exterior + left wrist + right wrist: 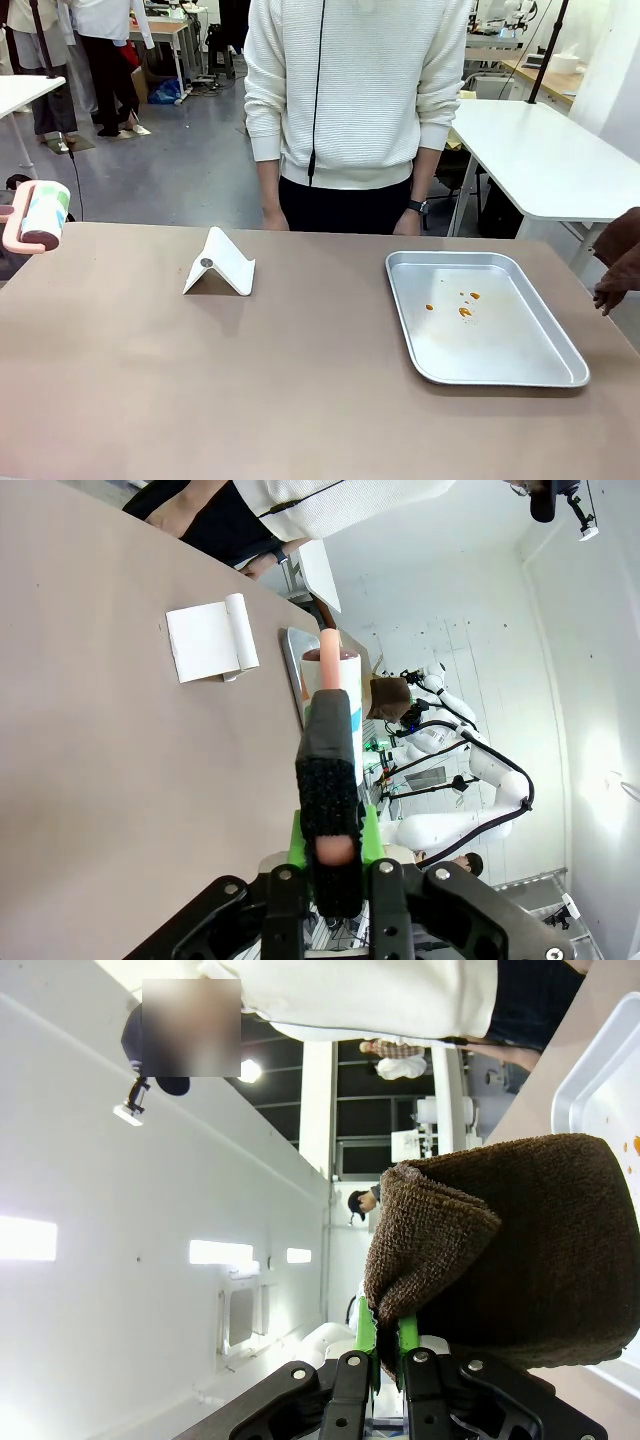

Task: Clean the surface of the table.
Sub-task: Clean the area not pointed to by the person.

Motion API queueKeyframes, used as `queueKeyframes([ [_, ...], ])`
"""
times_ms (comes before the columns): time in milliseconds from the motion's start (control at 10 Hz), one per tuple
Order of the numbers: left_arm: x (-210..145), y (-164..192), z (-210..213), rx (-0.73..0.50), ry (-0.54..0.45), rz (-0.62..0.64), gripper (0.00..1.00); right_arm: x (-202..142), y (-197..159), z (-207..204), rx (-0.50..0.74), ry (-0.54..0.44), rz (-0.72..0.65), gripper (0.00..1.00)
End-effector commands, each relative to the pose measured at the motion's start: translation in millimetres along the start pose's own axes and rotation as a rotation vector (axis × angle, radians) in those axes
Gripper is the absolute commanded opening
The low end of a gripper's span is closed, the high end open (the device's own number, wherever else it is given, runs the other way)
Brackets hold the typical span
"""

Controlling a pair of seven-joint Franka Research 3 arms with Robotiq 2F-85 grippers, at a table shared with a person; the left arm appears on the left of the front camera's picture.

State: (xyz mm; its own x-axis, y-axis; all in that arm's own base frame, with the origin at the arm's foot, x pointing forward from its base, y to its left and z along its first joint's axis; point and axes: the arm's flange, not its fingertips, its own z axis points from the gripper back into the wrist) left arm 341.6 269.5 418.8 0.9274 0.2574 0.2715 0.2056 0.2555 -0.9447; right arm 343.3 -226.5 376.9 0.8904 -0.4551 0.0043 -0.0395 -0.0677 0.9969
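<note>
"Why is the left gripper clamped on the lint roller by its pink handle?"

"That leaves the roll free to run over the table below. The right gripper pinches a brown towel near the spotted metal tray, probably ready for wiping."

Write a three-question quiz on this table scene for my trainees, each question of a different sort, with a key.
1. True or false: the metal tray on the table is spotless.
2. The right pincer is shut on: A) a brown cloth; B) a yellow sponge; C) nothing.
3. Fill in: the left pincer grips the roller by its ____ handle.

Key: 1 false, orange spots lie in it; 2 A; 3 pink.
</note>
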Motion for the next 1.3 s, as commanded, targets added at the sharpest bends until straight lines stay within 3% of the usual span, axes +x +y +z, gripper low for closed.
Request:
queueKeyframes([
  [0, 2, -4, 0, -0.007, -0.017, 0.000, 0.22, -3, 5, 0, -0.004, 0.012, 0.009, 0.00],
  [100, 2, -4, 0, -0.007, -0.017, 0.000, 0.22, -3, 5, 0, -0.004, 0.012, 0.009, 0.00],
  [200, 2, -4, 0, -0.007, -0.017, 0.000, 0.22, 0, 0, 0, 0.000, 0.000, 0.000, 0.09],
  [300, 2, -4, 0, -0.007, -0.017, 0.000, 0.22, -2, 11, -27, -0.055, -0.033, 0.055, 0.09],
  [600, 2, -4, 0, -0.007, -0.017, 0.000, 0.22, 18, 23, -128, -0.372, -0.092, 0.178, 0.09],
  [1000, 2, -4, 0, -0.007, -0.017, 0.000, 0.22, 44, 12, -196, -0.653, 0.092, 0.240, 0.09],
  [1200, 2, -4, 0, -0.007, -0.017, 0.000, 0.22, 47, 16, -207, -0.832, 0.098, 0.229, 0.09],
])
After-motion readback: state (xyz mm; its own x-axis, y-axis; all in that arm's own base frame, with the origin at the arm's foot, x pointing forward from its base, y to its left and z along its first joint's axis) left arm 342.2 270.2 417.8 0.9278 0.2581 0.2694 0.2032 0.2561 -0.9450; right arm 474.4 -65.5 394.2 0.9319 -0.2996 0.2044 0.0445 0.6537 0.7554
